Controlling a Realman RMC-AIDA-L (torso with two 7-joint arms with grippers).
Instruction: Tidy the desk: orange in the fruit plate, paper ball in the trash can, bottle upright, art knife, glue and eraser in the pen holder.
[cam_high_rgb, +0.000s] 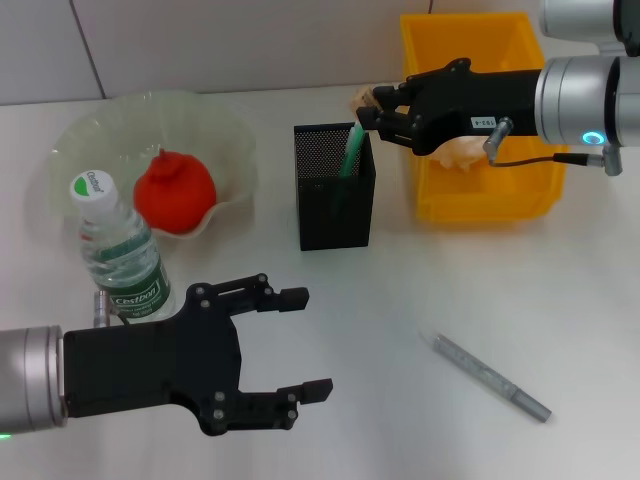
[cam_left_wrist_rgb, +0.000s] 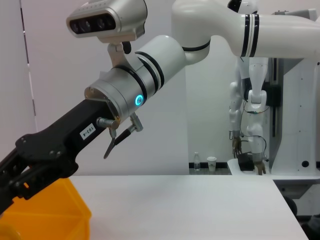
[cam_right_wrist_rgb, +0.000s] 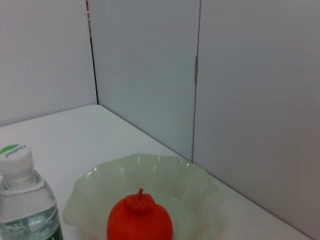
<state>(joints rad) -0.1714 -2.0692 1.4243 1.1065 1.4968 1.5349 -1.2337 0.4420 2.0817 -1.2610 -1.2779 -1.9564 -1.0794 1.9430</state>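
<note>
The orange lies in the pale-green fruit plate. In front of the plate the bottle stands upright. My right gripper hovers over the back right corner of the black mesh pen holder, shut on the small beige eraser. A green stick leans inside the holder. The paper ball shows in the yellow trash can, partly hidden by my right arm. A slim grey art knife lies on the table. My left gripper is open near the front left.
The right arm stretches across the trash can from the right. A wall panel runs close behind the fruit plate. Bare tabletop lies between the pen holder and the art knife.
</note>
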